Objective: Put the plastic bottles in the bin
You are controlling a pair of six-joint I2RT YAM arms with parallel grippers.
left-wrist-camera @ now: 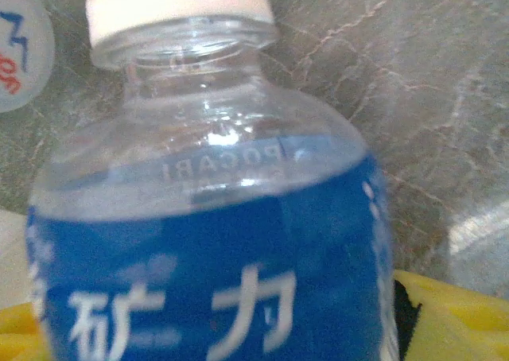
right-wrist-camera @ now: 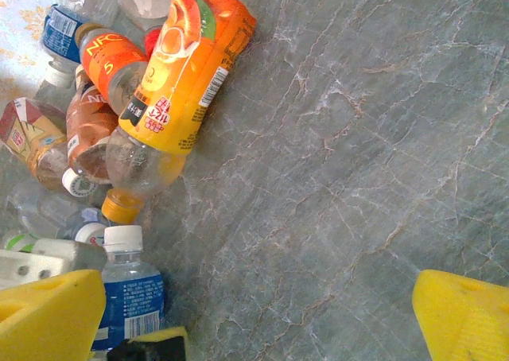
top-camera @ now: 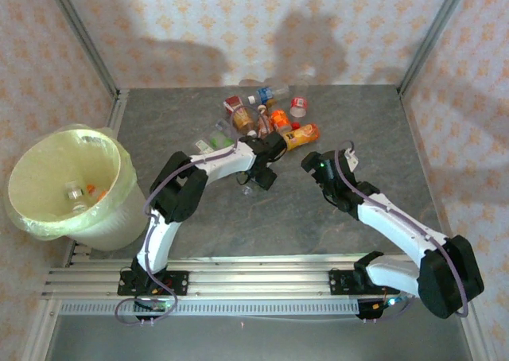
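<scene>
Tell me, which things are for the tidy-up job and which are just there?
For the job: blue bottle, orange bottle, bottle pile, bin.
Just there: table, metal rail, papered wall.

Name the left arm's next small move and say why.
Probably close the left pincer firmly on the blue-labelled bottle. That bottle, white cap up in the left wrist view, sits right between the pincer's yellow fingers, yet a firm grip isn't evident. Once clamped, it can be lifted toward the bin.
</scene>
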